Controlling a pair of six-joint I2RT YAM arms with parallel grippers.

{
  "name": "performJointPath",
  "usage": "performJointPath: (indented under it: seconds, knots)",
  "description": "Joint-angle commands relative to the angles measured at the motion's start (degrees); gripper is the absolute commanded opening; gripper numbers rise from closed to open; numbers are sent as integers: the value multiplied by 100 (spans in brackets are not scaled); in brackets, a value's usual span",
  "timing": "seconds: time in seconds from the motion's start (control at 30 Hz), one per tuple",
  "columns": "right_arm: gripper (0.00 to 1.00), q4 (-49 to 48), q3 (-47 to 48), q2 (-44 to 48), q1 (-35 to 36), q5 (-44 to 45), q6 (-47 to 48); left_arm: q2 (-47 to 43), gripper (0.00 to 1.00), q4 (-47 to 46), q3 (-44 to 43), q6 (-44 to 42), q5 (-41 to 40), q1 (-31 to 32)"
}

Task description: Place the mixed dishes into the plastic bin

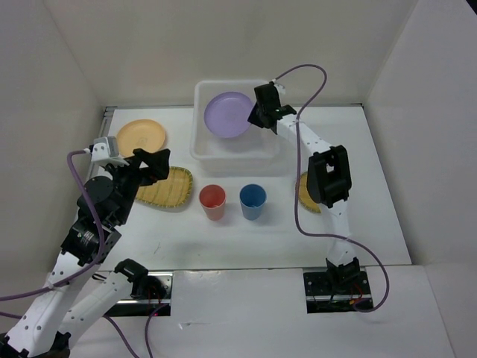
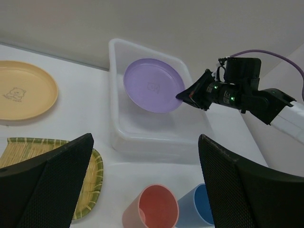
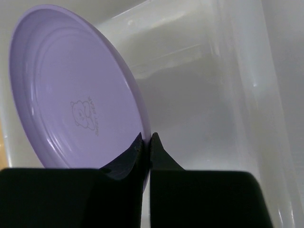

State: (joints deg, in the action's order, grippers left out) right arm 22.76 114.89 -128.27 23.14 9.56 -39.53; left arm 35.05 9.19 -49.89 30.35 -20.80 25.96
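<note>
One lilac plate [image 1: 229,114], rim in right jaws, over plastic bin [image 1: 235,151]

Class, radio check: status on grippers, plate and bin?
Right gripper shut on lilac plate, tilted over bin. Left gripper open, empty. Nothing blocking bin.

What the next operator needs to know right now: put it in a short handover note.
Right tool: shut on the rim of the lilac plate, which is tilted over the plastic bin and not released.
Left tool: open, above the squarish tray, holding nothing.
On the table: orange-yellow plate, squarish tray, red cup, blue cup, round tray partly under the right arm.
Done: nothing released in the bin.
Left: all six dishes.
</note>
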Motion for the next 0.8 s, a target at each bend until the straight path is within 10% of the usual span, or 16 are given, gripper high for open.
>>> performJointPath:
  seconds: [0.0, 0.27, 0.77]
  knots:
    - [0, 166, 621, -241, 42, 379, 32, -7, 97, 12, -197, -11, -65, -38]
    - [5, 816, 1377, -972, 95, 432, 138, -7, 97, 117, -249, -11, -65, -38]
    - [51, 984, 1554, -823, 95, 372, 244, 466, 98, 171, -389, 50, -644, -38]
